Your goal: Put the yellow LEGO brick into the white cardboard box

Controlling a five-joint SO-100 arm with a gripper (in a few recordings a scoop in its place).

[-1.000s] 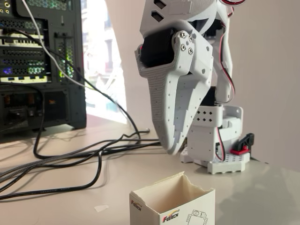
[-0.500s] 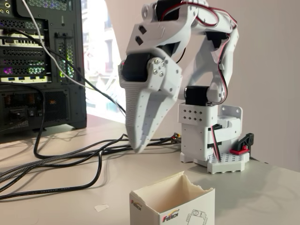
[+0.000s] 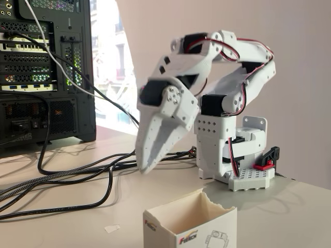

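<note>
The white cardboard box stands open at the bottom edge of the fixed view, with a ragged rim and a red-black logo on its front. Its inside, as far as it shows, looks empty. My white gripper hangs behind and to the left of the box, pointing down at the table. Its two fingers lie together, shut, with nothing visible between them. The tips are just above the cables. The yellow LEGO brick is out of view.
A black computer tower stands at the back left. Several black cables run from it across the table toward the arm's base, which carries a red clamp. A small paper scrap lies left of the box.
The arm has folded back away from the camera. The gripper went from high and close over the box to farther back, lower and to the left, still shut.
</note>
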